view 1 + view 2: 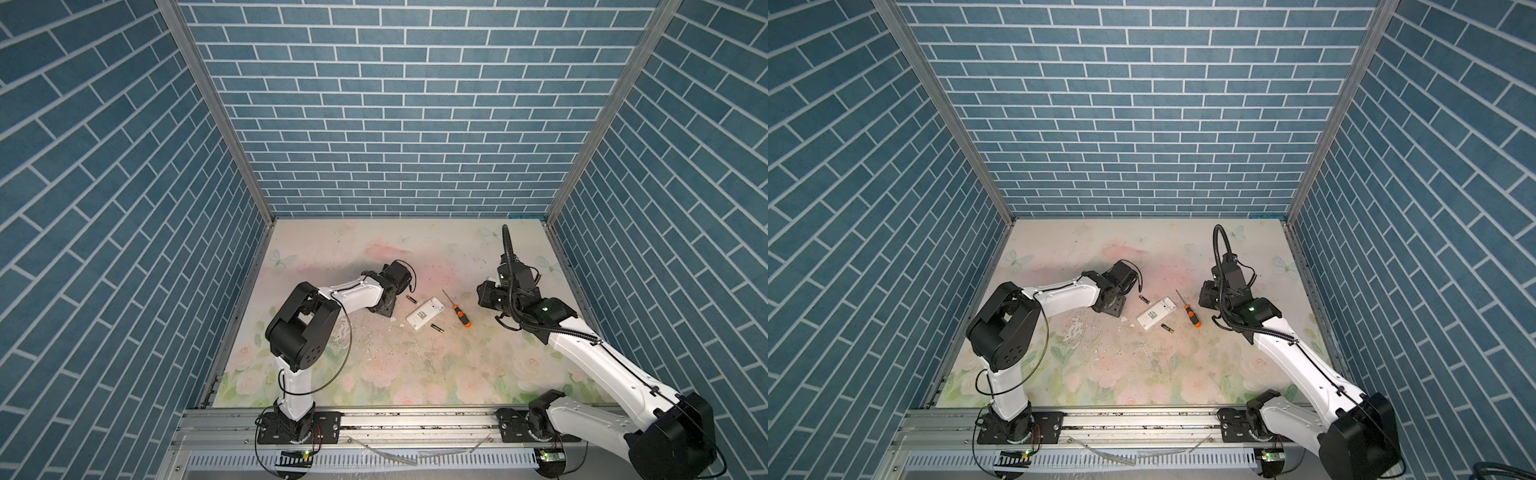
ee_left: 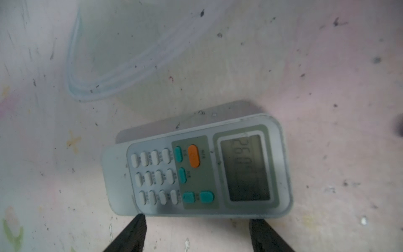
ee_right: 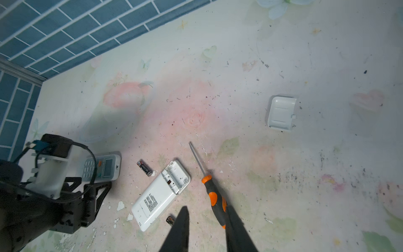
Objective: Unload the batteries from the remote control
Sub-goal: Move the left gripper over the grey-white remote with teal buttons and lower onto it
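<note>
Lying loose on the floral table (image 1: pixel 374 374) were two batteries (image 3: pixel 144 167): one just beside the uncovered end of the white remote (image 3: pixel 160 194), the other battery (image 3: pixel 170 220) near its opposite end. That remote lay back-up. A second, grey remote (image 2: pixel 196 172) lay buttons-up just beyond the left gripper (image 2: pixel 197 220), whose jaws stood spread and empty. One screwdriver (image 3: pixel 212 196) and one detached cover (image 3: pixel 281 114) lay well apart. The right gripper (image 3: pixel 206 210) hung with jaws partly parted, grasping nothing.

One battery (image 1: pixel 411 300) lies left of the remote (image 1: pixel 424 312), screwdriver (image 1: pixel 460 314) right.
</note>
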Controlling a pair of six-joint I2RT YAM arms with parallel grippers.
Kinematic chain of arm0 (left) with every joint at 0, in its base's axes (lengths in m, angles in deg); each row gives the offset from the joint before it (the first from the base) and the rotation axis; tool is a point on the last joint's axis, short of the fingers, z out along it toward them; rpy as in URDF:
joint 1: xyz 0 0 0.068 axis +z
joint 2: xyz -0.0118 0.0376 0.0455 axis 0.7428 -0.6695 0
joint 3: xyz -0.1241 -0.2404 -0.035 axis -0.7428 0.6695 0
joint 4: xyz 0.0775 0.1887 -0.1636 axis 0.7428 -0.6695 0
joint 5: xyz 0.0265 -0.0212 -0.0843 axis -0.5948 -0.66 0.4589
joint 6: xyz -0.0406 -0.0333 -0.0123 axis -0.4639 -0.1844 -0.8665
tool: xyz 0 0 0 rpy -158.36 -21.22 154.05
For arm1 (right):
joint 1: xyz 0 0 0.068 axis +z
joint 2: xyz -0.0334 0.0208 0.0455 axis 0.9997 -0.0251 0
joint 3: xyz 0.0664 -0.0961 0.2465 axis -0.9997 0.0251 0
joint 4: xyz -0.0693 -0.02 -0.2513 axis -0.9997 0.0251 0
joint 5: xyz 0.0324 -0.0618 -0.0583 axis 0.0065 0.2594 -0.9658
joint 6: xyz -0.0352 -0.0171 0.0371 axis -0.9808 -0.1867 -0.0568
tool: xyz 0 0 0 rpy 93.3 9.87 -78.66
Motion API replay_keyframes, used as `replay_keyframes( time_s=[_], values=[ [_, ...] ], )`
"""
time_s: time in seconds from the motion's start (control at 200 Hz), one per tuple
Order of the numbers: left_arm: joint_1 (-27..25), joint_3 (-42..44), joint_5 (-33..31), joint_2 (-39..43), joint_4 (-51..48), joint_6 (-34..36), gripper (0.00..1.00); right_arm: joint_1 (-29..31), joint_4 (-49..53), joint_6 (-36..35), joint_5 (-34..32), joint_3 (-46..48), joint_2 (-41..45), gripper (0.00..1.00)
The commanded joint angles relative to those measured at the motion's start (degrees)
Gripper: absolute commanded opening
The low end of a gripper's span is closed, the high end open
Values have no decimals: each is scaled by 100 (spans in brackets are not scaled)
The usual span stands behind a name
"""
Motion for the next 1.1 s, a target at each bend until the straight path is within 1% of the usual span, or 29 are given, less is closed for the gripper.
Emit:
replay_keyframes(
  time_s=[0.0,0.15,0.315,0.625,0.71,0.82,0.965,1.09],
  values=[
    [17,-387,-95,-267,-242,150,77,-60,194,-47,84,96,180,28],
    [159,-759,-96,-426,-313,288,79,-80,116,107,75,234,248,27],
    [450,-1026,25,-553,-411,525,80,-80,-33,261,8,316,220,25],
    [1075,-941,537,-530,-220,805,81,-80,-143,444,-70,270,149,22],
    [1117,-826,691,-349,10,850,81,-80,-147,483,-91,283,158,22],
    [1125,-873,814,-247,46,856,81,-80,-145,544,-129,306,145,21],
    [1120,-999,1473,-145,-117,1027,80,-76,-125,570,-173,292,149,21],
    [1107,-834,1712,46,-205,1158,80,-77,-108,589,-241,301,155,21]
  ],
)
